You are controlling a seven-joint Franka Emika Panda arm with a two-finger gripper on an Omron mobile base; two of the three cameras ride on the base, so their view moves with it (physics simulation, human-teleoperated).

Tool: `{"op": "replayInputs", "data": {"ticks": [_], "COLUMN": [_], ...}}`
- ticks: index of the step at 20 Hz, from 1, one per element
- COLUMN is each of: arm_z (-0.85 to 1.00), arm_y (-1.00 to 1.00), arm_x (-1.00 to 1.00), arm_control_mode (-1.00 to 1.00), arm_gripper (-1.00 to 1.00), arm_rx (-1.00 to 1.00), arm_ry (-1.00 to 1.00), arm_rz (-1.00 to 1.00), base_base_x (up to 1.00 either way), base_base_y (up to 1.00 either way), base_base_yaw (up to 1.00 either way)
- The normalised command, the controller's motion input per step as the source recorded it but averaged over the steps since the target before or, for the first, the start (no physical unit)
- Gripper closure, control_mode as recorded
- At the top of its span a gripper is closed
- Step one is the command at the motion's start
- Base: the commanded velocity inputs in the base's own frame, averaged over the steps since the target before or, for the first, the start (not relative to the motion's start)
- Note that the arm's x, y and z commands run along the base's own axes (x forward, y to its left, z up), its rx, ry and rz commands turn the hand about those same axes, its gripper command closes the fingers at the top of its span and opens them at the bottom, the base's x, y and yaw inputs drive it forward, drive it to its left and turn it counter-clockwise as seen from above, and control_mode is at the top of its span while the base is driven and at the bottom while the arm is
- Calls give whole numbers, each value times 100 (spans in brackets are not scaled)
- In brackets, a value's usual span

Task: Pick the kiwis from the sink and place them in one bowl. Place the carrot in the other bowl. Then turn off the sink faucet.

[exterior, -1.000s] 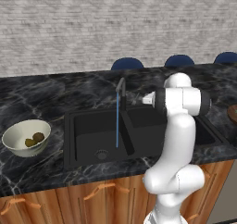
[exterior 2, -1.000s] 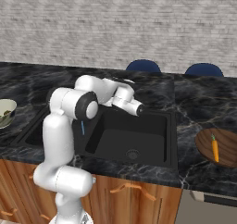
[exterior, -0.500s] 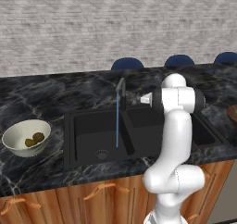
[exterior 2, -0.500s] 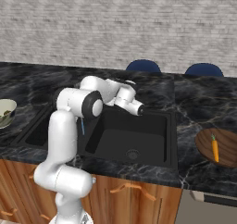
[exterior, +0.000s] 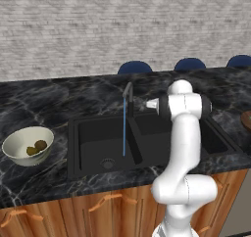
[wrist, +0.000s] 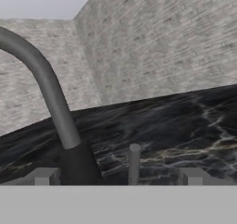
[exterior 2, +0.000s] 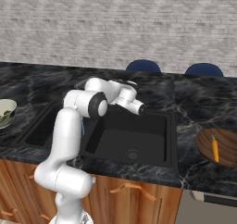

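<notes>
**Inspector A:** Containers first. The off-white bowl (exterior: 28, 145) sits on the counter (exterior: 44, 104) left of the sink (exterior: 105, 148). It holds 2 kiwis (exterior: 36, 148), a yellow-green one and a brown one, side by side and touching or nearly so.

**Inspector B:** Confirmed. The brown bowl (exterior 2: 219, 146) sits on the counter right of the sink, cut by the frame edge. The carrot (exterior 2: 215, 148) lies inside it, green end toward the wall.

**Inspector A:** Both sink basins are black, with a round drain (exterior 2: 133, 153) visible in the right one. No fruit is seen in either.

**Inspector B:** The faucet (exterior: 129, 97) stands at the back rim between the basins. A thin blue stream (exterior: 124, 128) falls into the left basin, so the water is on.

**Inspector A:** The gripper (wrist: 118, 176) faces the faucet base, fingers (wrist: 192, 175) spread wide, holding nothing. The lever (wrist: 134, 164) stands upright between them, untouched.

**Inspector B:** Surface: black marble with pale veining, wooden cabinets (exterior: 98, 206) beneath. Room: grey brick wall (exterior: 98, 30) behind, 3 blue chair backs (exterior: 135, 67) beyond the counter.
</notes>
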Motion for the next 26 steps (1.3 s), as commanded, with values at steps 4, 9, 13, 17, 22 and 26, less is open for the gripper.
{"op": "replayInputs", "data": {"ticks": [4,9,13,17,22,26], "arm_z": [-16,-13,-7,0,-2,-2], "arm_y": [0,1,7,27,17,11], "arm_x": [34,29,22,9,8,4], "arm_control_mode": [-100,-100,-100,-100,-100,-100], "arm_gripper": [-100,-100,-100,-100,-100,-100], "arm_rx": [2,0,0,0,0,0], "arm_ry": [0,1,3,6,4,0], "arm_rz": [0,0,0,-1,-1,0], "base_base_x": [0,0,0,0,0,0], "base_base_y": [0,0,0,0,0,0], "base_base_yaw": [0,0,0,0,0,0]}}
